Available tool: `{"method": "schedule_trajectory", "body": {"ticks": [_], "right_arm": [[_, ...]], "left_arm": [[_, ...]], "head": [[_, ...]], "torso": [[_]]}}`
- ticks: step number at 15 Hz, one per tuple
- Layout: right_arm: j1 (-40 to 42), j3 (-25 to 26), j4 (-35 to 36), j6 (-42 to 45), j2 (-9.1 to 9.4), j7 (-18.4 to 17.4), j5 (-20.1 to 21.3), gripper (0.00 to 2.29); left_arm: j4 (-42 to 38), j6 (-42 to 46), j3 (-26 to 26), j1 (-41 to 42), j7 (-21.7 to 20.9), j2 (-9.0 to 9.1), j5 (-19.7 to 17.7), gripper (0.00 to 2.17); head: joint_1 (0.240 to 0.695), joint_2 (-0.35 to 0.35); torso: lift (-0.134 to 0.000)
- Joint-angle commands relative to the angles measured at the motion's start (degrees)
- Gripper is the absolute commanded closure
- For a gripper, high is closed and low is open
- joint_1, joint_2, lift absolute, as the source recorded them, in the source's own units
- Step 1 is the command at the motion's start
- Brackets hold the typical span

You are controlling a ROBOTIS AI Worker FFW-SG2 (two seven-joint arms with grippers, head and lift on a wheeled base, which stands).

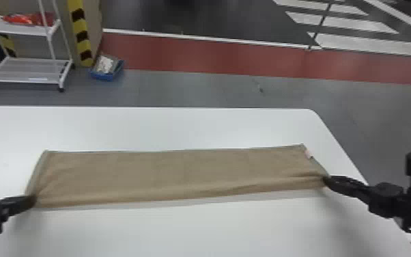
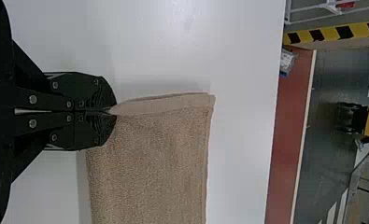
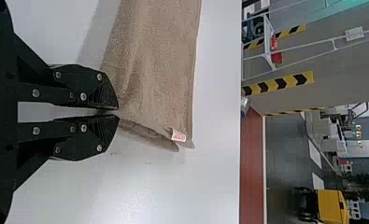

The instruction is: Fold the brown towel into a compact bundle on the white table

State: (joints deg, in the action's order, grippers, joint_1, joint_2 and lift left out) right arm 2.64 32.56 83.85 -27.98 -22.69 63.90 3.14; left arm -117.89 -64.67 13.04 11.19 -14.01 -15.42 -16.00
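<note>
Across the white table [image 1: 181, 128] stretches the brown towel [image 1: 177, 174] in a long strip, one near corner pinched in the left pincer [image 1: 32, 201], the other in the narrowly closed right pincer [image 1: 326, 180].

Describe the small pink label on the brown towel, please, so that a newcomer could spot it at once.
On the white table stretches a long, folded brown cloth towel. On its right end, near the far corner, is a small pale pink label. Its pink stands out against plain brown cloth.
</note>
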Motion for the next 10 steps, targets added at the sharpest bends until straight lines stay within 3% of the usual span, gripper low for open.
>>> {"method": "schedule_trajectory", "body": {"ticks": [1,3,5,6,7,8,10], "right_arm": [[1.23,0.22,0.53,0.6,0.1,-0.01,-0.68,1.02],[1.67,0.14,0.53,1.3,0.45,-0.01,-0.86,1.02],[1.67,0.14,0.53,2.0,0.63,-0.45,-0.86,0.79],[1.67,0.14,0.53,2.0,0.63,-0.54,-0.86,0.78],[1.67,0.14,0.62,2.0,0.63,-0.45,-0.86,0.6],[1.67,0.58,0.79,2.0,1.07,-0.45,-0.86,0.27],[2.29,2.33,1.93,2.18,1.94,-0.18,-2.26,0.11]], "left_arm": [[-0.41,-0.15,0.23,0.77,-0.06,0.21,0.0,1.84],[-1.12,-0.15,0.58,1.47,-0.06,0.21,0.26,1.84],[-1.91,-0.68,1.02,2.0,-0.14,0.3,0.26,1.83],[-2.43,-0.85,1.02,2.35,-0.14,0.39,0.26,1.83],[-2.7,-0.85,1.11,2.61,-0.14,0.39,0.26,1.83],[-2.79,-0.85,1.11,2.61,-0.14,0.39,0.26,1.83],[-3.14,-1.03,1.46,2.79,-0.23,0.39,0.18,1.82]], "head": [[0.695,-0.201],[0.695,-0.203],[0.695,-0.201],[0.695,-0.198],[0.695,-0.197],[0.695,-0.197],[0.695,-0.197]], "torso": [[-0.124],[-0.124],[-0.124],[-0.124],[-0.124],[-0.124],[-0.124]]}}
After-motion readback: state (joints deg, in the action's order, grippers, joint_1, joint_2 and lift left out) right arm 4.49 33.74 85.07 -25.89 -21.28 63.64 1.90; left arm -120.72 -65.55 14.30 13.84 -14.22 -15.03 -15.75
